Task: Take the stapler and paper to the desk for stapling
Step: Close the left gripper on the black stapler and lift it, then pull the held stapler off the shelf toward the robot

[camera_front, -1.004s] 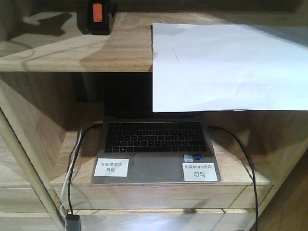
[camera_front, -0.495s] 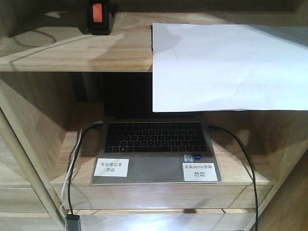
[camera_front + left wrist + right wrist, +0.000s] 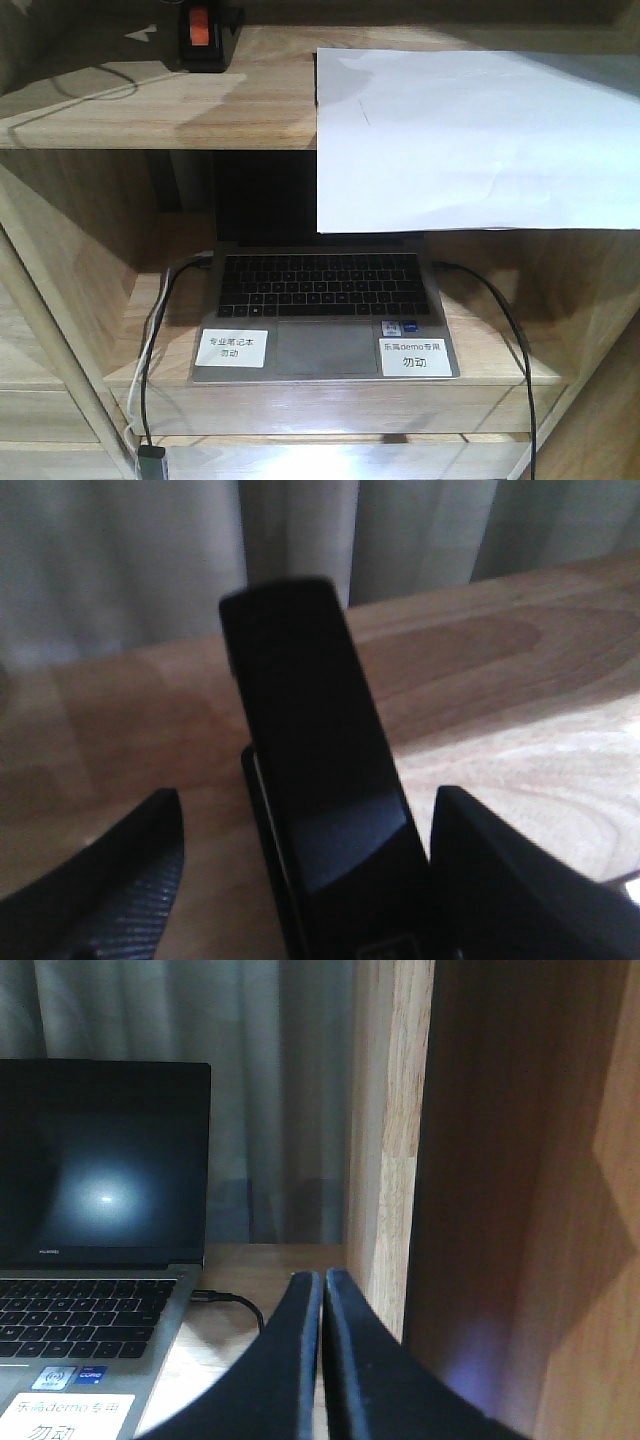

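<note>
Items on upper shelf [image 3: 150, 100]: stapler [image 3: 203, 35], paper [image 3: 470, 140]; neither gripped
Front: stapler back-left; paper right, front edge overhanging above laptop [image 3: 325, 310]. Left wrist: left gripper [image 3: 305, 795] jaws apart, either side of stapler, contact unclear. Right wrist: right gripper [image 3: 322, 1278] jaws together, empty, beside wooden upright [image 3: 400, 1160]

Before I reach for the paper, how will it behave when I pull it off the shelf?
The paper is a single thin sheet overhanging the shelf edge, so it will probably flop when lifted by one side. Lying on smooth wood, it likely slides easily. Faint creases suggest it crumples readily.
</note>
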Controlling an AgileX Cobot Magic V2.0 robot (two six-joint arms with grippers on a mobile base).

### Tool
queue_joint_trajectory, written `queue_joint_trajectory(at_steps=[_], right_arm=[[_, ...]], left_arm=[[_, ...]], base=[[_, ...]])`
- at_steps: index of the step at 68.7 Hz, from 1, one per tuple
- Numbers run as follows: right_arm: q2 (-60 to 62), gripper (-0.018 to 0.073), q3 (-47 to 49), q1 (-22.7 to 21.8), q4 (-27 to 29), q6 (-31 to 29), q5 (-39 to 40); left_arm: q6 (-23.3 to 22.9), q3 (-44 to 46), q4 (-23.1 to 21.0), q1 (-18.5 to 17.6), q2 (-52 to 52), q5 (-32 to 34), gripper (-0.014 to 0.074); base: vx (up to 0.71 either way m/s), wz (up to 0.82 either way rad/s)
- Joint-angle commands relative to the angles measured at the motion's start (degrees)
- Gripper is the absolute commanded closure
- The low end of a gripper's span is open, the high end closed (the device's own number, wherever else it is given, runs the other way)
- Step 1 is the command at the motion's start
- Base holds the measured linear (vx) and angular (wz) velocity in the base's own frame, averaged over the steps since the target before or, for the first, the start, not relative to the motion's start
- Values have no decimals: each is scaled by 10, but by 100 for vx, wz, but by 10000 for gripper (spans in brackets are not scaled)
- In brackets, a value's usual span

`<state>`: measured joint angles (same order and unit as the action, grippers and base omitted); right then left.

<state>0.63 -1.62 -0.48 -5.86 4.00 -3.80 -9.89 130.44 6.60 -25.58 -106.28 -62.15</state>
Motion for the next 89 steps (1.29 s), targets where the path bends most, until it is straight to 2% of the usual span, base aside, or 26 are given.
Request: queue_joint_trajectory(at_steps=[1, 15, 25, 33, 52, 72, 77, 89], right_arm=[[8, 568, -2, -1, -3, -5, 45], [8, 568, -2, -1, -3, -5, 45], [8, 568, -2, -1, -3, -5, 45], [8, 568, -2, -1, -3, -5, 45], [8, 568, -2, -1, -3, -5, 45], [8, 568, -2, -1, -3, -5, 45], [8, 568, -2, -1, -3, -5, 45], [8, 568, -2, -1, -3, -5, 45]], left_arm=[[-5, 16, 5, -2, 20, 17, 176], [-5, 16, -20, -1, 11, 12, 303], [-4, 16, -16, -1, 12, 16, 461], [-2, 16, 8, -1, 18, 22, 606], [2, 16, 12, -1, 50, 55, 605], [53, 16, 7, -4, 93, 33, 605], [72, 16, -9, -4, 102, 19, 605], [135, 16, -83, -15, 132, 4, 605]], base=[[0, 0], [0, 0], [0, 0], [0, 0], [0, 0], [0, 0], [0, 0], [0, 0]])
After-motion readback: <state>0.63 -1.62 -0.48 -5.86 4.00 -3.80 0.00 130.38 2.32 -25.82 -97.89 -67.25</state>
